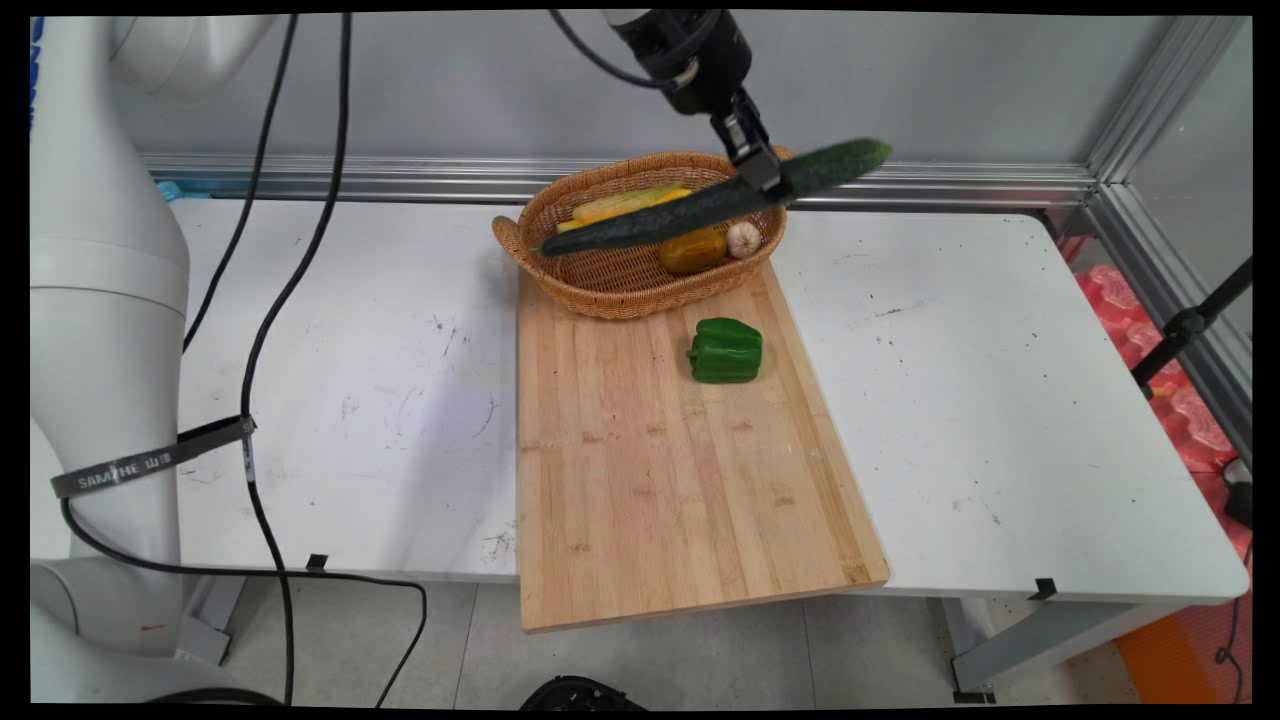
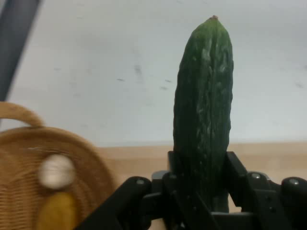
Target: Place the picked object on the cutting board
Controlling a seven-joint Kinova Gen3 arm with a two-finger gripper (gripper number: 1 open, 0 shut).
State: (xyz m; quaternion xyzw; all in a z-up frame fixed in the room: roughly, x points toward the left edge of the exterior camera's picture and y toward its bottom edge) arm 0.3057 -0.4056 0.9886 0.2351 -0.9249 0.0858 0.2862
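- The black 2-finger gripper (image 1: pixel 762 170) hung high over the far part of the white surface (image 1: pixel 1000 400), its fingers (image 2: pixel 240 175) clamped on a long dark green cucumber (image 1: pixel 715 200).
- The cucumber was held in the air, tilted, its right end raised and its left end low over the oval woven wicker basket (image 1: pixel 610 290).
- The hold sat right of the cucumber's middle, so the longer left part hung down.
- It looked stiff and fairly heavy, so likely to pivot or slip; a hold nearer the middle would balance it better.
- In the basket lay a yellow corn cob (image 1: pixel 625 203), a yellow pepper (image 1: pixel 692 252) and a white garlic bulb (image 1: pixel 743 239).
- A green bell pepper (image 1: pixel 726 350) sat on the long pale wooden cutting board (image 1: pixel 660 480), just near of the basket.
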